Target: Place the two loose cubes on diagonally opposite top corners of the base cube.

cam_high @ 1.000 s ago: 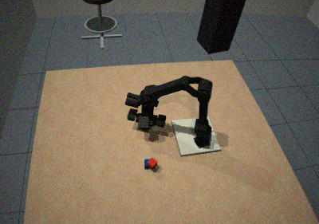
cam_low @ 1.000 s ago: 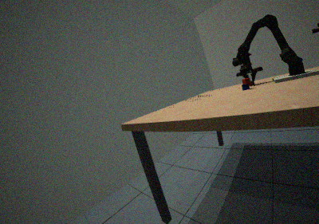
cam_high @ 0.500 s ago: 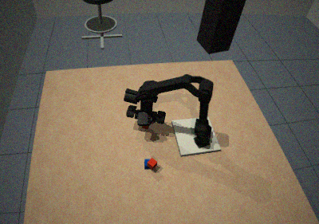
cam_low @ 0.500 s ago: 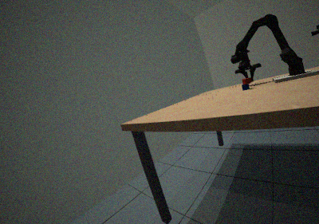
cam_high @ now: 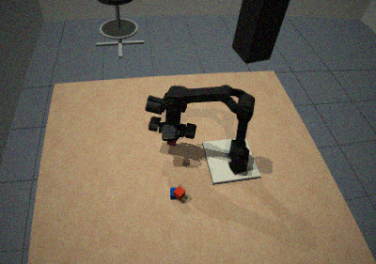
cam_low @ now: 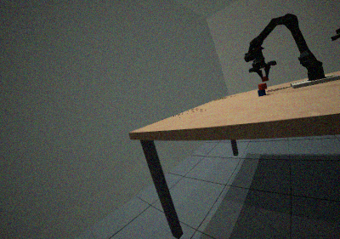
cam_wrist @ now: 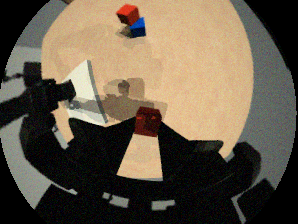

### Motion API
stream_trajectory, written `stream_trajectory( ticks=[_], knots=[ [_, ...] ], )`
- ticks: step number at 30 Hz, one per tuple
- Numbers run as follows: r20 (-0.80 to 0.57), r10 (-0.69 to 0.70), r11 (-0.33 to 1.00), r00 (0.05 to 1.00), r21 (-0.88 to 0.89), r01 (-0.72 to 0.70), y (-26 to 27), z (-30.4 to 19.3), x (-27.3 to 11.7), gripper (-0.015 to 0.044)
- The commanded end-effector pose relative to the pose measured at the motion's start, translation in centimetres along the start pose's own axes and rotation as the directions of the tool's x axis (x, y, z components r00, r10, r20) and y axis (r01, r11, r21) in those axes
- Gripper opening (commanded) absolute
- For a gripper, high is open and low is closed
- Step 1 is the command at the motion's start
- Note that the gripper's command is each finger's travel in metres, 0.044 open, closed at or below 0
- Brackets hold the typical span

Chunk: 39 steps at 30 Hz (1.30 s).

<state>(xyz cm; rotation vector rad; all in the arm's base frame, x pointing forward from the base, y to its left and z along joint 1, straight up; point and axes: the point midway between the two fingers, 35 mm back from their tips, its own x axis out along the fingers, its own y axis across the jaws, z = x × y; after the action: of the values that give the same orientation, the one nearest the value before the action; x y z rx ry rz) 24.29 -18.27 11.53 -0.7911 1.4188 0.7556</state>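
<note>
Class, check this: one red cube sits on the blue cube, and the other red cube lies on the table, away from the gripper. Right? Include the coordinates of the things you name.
The second red cube [cam_wrist: 148, 121] is between the gripper's [cam_wrist: 148, 131] fingers, as the wrist view shows. The rest stands.

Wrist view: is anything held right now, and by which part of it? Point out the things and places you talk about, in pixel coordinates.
Yes, a dark red cube [cam_high: 172, 142] [cam_low: 265, 79] [cam_wrist: 148, 122], by two opposite sides, between the gripper's fingertips.

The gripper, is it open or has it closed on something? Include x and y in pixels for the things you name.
Shut on the dark red cube [cam_high: 172, 142] [cam_low: 265, 79] [cam_wrist: 148, 121]: the wrist view shows the cube between the tips of the gripper [cam_high: 172, 141] [cam_low: 265, 78] [cam_wrist: 147, 121].
</note>
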Motion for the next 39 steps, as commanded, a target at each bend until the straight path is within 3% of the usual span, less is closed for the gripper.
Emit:
stream_trajectory(
  ticks=[1, 11, 25, 39],
  knots=[
    [0.000, -0.008, 1.000, 1.000, -0.003, 0.008, 0.1, 0.0, -1.3, 0.0105],
    [0.000, -0.007, 1.000, 1.000, 0.014, 0.007, 0.4, 0.2, -3.4, 0.0105],
    [0.004, -0.008, 0.929, 1.000, 0.369, 0.006, 0.2, 3.7, -3.2, 0.0105],
    [0.008, -0.008, 0.734, 1.000, 0.679, 0.000, 0.4, 7.3, -3.1, 0.0105]
  ],
)
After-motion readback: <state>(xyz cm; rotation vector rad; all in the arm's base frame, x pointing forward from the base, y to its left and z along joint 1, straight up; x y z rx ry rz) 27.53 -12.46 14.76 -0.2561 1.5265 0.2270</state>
